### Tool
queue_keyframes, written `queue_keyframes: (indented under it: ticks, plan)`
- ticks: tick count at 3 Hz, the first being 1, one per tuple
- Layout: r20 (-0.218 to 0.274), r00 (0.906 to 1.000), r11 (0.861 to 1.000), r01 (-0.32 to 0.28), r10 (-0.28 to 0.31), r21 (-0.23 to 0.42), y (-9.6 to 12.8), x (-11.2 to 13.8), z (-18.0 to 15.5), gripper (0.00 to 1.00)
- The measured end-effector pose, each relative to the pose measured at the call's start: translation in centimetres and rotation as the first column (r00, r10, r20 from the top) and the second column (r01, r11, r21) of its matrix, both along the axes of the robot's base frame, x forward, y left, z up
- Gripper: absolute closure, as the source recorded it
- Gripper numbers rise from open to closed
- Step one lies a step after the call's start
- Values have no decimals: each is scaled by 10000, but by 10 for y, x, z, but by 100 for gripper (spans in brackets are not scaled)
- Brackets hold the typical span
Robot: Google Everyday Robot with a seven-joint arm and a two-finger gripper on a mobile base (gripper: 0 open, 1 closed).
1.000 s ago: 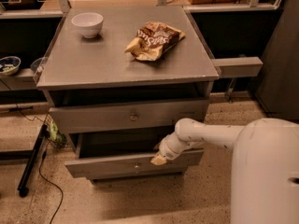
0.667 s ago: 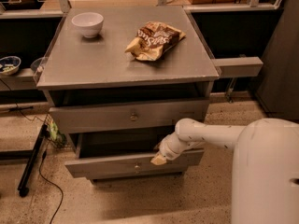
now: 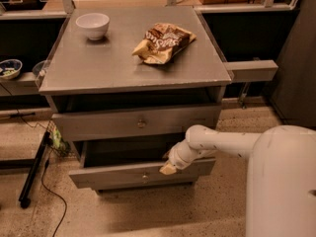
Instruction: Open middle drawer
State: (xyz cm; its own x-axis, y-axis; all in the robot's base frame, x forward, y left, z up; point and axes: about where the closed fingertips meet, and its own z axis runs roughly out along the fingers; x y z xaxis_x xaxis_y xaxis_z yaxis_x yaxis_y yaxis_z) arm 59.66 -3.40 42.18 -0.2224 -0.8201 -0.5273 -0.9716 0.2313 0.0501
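Grey, flat-fronted middle drawer (image 3: pixel 113 177), standing partway out beneath the wider drawer front (image 3: pixel 98 125). Long axis left to right, face and small round knob (image 3: pixel 144 176) toward the camera. At its top edge, just right of the knob, gripper (image 3: pixel 168 169), tan-tipped on a smooth white arm (image 3: pixel 222 143). Clenched or released: cannot tell.

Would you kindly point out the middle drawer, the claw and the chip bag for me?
middle drawer (image 3: pixel 108 177): camera view, on its grey front, left of the knob.
claw (image 3: pixel 167 169): camera view, on its tan tip at the drawer's top edge.
chip bag (image 3: pixel 164 42): camera view, on the bag's crumpled middle.
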Motion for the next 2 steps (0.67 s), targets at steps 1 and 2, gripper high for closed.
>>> queue_keyframes:
  ticks: [1,2]
  plan:
    - [16,9999,9998,-124,124,132,2,-8,7,100]
    - [15,9999,9998,-134,133,139,2,-7,6,100]
